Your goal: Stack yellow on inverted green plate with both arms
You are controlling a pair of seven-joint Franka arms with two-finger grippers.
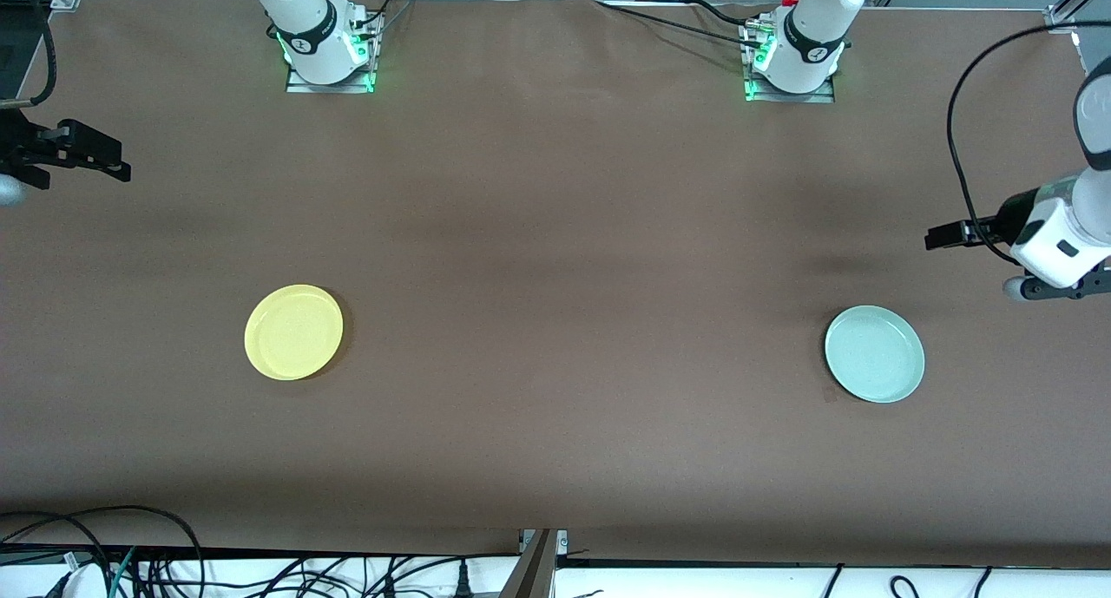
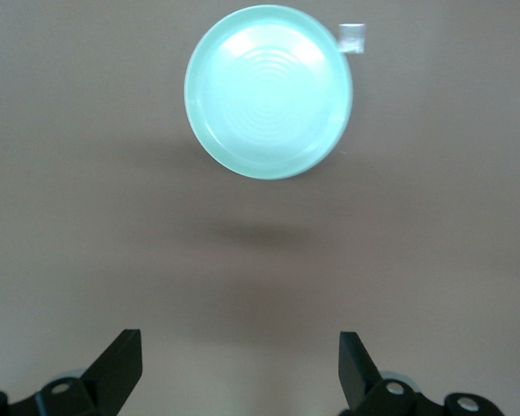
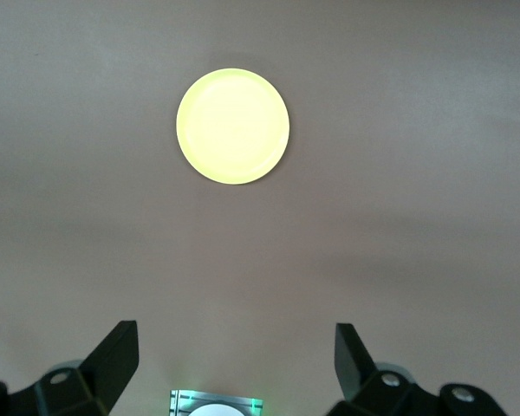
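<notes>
Green plate [image 1: 874, 354] nearest us, rim up; yellow [image 1: 293, 331] well apart. We see left end effector [image 2: 240, 374] and right end effector [image 3: 237, 371] spread wide, holding nothing, over bare tabletop [image 1: 555, 277].

Yellow plate [image 1: 293, 332]: plain pale yellow, lower left of frame. Green plate [image 1: 874, 354]: pale mint, faint concentric rings, lower right. Table [image 1: 555, 259]: plain brown.

Both arms are running off the front view's side edges, so only part of the right gripper is showing. In each wrist view the picture's edge is cutting off the fingers' bases. A small pale square [image 2: 353, 37] touching the green plate [image 2: 269, 91] is staying too blurred to identify.
</notes>
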